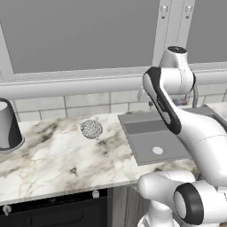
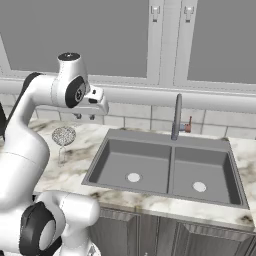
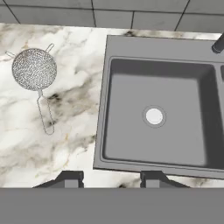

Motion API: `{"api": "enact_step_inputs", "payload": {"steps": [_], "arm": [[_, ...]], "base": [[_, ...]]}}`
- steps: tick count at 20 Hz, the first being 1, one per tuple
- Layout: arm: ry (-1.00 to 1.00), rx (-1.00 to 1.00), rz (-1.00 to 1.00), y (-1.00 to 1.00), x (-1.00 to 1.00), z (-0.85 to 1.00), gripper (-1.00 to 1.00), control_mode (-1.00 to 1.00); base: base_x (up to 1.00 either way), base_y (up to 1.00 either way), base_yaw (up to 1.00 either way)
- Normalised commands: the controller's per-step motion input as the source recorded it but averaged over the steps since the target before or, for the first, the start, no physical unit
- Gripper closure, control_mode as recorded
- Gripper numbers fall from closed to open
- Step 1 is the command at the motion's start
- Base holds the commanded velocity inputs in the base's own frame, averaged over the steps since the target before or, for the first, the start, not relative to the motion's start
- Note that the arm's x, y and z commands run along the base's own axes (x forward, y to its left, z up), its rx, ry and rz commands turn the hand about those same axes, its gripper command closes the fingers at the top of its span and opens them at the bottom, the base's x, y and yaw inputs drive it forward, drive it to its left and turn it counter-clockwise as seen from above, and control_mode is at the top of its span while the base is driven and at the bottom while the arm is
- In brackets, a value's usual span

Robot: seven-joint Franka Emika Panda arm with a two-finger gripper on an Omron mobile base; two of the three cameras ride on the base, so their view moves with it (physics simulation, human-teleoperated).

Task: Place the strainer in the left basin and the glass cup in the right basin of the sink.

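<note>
Silvery fine wire-mesh strainer [image 3: 34, 69] lies on the glossy veined marble counter [image 3: 70, 131]; the sink [image 3: 131, 48] is smooth matt dark grey.

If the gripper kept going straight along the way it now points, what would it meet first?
Probably the front rim of the sink at the left basin, or the marble counter beside it; depth is unclear. The gripper is clear of the strainer.

My marbled countertop [image 3: 65, 144] carried the strainer [image 3: 34, 69], lying flat left of the recessed sink [image 3: 159, 48]; a grey cylinder [image 1: 9, 126] stood further left.
</note>
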Motion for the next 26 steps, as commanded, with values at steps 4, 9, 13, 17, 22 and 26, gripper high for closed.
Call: {"api": "enact_step_inputs", "payload": {"steps": [4,9,13,17,22,26], "arm": [[0.0,0.0,0.01,0.3,0.05,-0.04,-1.0,-1.0],[0.0,-0.01,0.01,0.65,0.29,-0.22,-1.0,-1.0],[0.01,0.0,0.0,0.68,0.35,-0.28,-1.0,-1.0],[0.04,0.0,0.02,0.57,0.29,-0.38,-1.0,-1.0],[0.09,0.0,0.01,0.58,0.29,-0.74,-1.0,-1.0],[0.06,-0.04,0.0,0.69,0.12,-0.58,-1.0,-1.0]], "base": [[0.0,0.0,0.0],[0.0,0.0,0.0],[0.0,0.0,0.0],[0.0,0.0,0.0],[0.0,0.0,0.0],[0.0,0.0,0.0]]}}
